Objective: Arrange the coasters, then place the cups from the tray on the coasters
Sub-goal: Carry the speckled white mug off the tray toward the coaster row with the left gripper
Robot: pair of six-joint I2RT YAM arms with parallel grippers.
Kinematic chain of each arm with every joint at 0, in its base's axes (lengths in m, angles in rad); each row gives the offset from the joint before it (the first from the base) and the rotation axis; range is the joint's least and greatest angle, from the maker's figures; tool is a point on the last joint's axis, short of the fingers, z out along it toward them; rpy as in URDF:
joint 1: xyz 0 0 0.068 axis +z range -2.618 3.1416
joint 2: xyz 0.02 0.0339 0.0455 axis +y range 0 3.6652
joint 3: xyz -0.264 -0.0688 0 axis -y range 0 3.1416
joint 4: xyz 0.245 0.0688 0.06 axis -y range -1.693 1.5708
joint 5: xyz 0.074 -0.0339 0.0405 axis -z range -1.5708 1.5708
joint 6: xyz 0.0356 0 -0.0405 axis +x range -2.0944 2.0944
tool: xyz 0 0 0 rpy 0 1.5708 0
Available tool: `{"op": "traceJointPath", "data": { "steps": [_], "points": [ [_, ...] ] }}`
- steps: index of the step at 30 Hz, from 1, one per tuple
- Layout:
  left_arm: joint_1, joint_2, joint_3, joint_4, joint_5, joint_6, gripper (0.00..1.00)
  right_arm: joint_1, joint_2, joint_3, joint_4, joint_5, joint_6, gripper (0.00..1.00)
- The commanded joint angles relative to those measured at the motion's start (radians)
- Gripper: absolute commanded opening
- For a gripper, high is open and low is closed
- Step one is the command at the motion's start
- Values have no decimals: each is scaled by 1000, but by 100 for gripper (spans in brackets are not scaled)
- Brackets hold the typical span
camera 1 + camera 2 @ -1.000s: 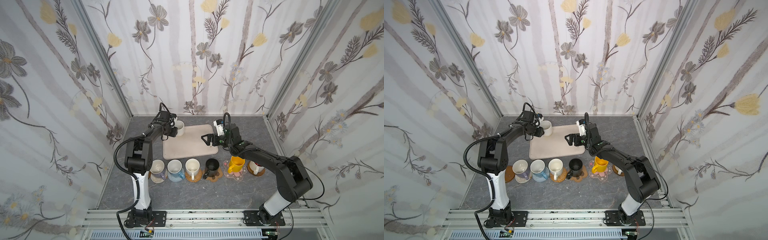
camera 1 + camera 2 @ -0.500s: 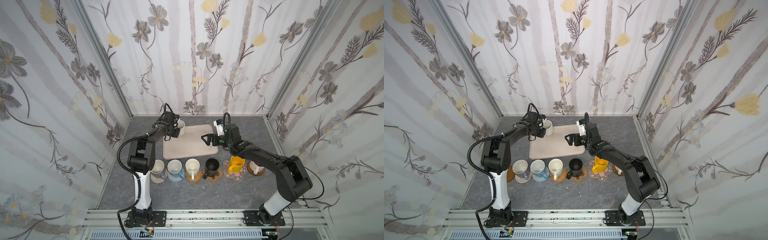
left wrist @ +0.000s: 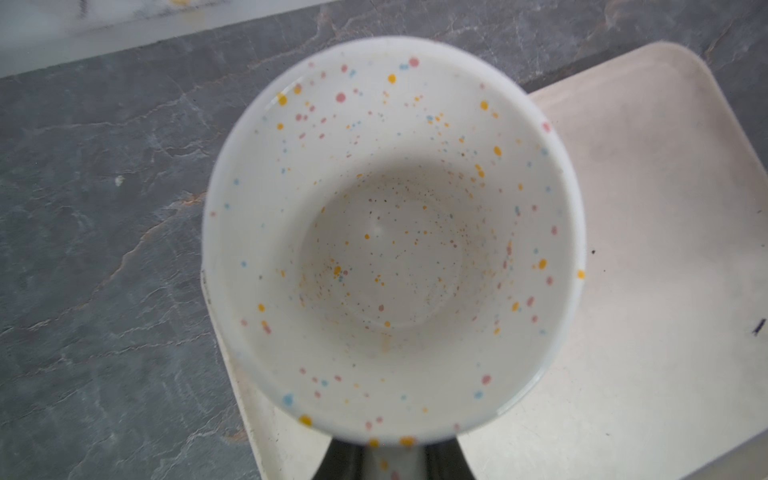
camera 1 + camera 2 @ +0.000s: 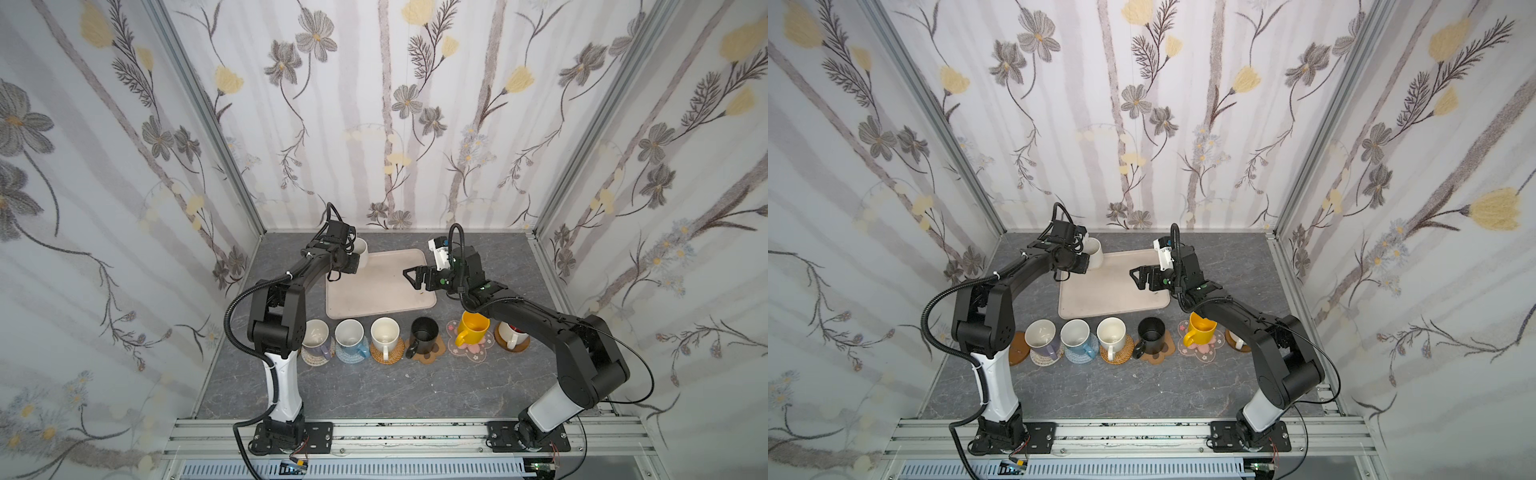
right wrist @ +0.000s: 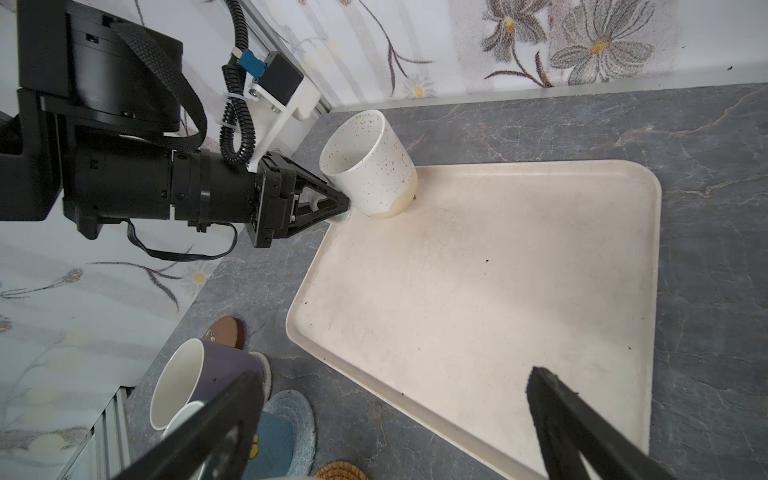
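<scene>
Left gripper (image 5: 345,204): fingers clamped on the handle of the speckled mug (image 5: 370,166).
Speckled mug: tilted, with its lower edge at the far left corner of the tray (image 5: 498,291).
Right gripper (image 4: 409,277): fingers spread wide and holding nothing, above the tray's right side.
Other mugs (image 4: 424,330): six in a row in front of the tray, each on a mat (image 4: 388,355).
Wooden disc (image 4: 1018,348): at the row's left end, uncovered.

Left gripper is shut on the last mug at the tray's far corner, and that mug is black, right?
No, not black: the right wrist view shows the left gripper shut on a speckled cream mug at the tray corner. The black mug stands on the paw coaster.
</scene>
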Motion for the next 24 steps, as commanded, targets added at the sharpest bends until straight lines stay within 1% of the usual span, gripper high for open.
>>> {"op": "traceJointPath", "data": {
  "steps": [1,8,14,17,22,24],
  "points": [
    [-1,-74,-14,63,-36,-95,0,6,-23,19,21,1,2,100],
    [-1,-270,-133,61,-134,-242,0,41,-67,52,-37,28,-10,100],
    [-1,-483,-286,56,-238,-360,0,85,-104,70,-91,61,-28,100],
    [-1,-576,-389,38,-280,-417,0,102,-123,73,-115,79,-39,100],
    [2,-704,-509,7,-375,-503,0,124,-136,75,-143,95,-49,100],
    [5,-724,-545,-2,-390,-525,0,133,-136,80,-155,101,-51,100]
  ]
}}
